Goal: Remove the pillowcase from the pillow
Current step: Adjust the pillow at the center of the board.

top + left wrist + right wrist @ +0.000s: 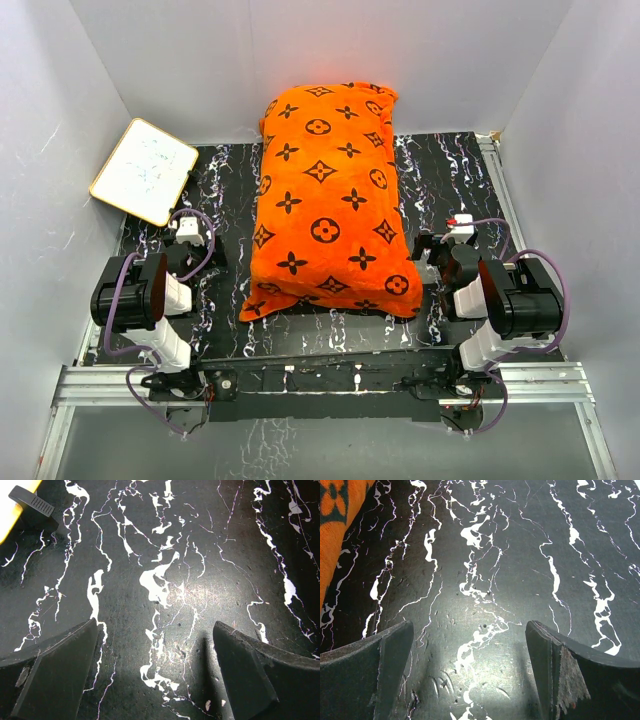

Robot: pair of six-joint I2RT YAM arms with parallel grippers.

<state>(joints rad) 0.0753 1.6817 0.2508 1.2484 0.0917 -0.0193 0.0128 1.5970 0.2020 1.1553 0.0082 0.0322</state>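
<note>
Left hand [155,630] and right hand [470,627] both gape wide, gripping nothing, low over the black marbled bench [440,165]. Between them lies the plump orange pillowcase [325,210], stretching from 6 to 12 o'clock. A white board [143,170] sits at 10 o'clock.

No legible text, number or brand name appears in any view. The pillowcase [330,205] carries only black flower, circle and diamond motifs, with no letters. The white board [143,170], left of the pillowcase, bears faint marks too small to read.
</note>
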